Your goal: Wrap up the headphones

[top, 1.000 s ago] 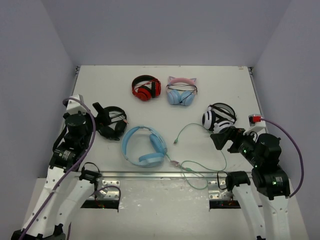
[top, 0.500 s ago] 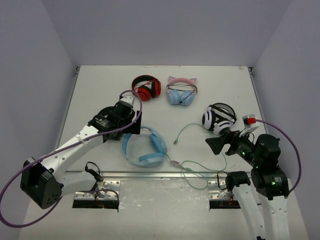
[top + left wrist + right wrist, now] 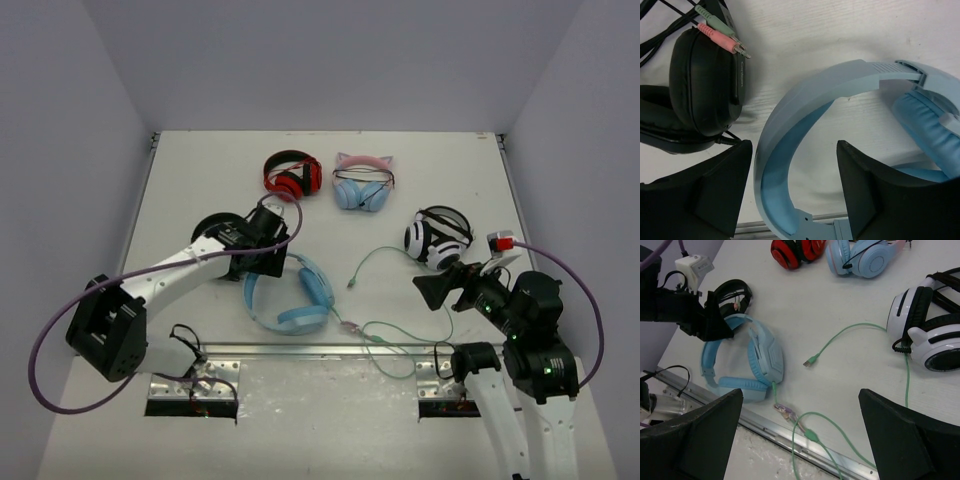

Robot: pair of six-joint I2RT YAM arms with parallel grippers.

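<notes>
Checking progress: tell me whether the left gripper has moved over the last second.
Yes. The left gripper swung rightward toward the headphones, which stayed put; it is now open over their headband.

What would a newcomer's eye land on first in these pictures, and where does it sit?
The large light-blue over-ear headphones lie near the table's front edge, their thin mint-green cable snaking off to the right. The left tool, open, straddles their wide blue headband. At the far end, red-and-black headphones sit beside a pale-blue pair with pink cat ears.
</notes>
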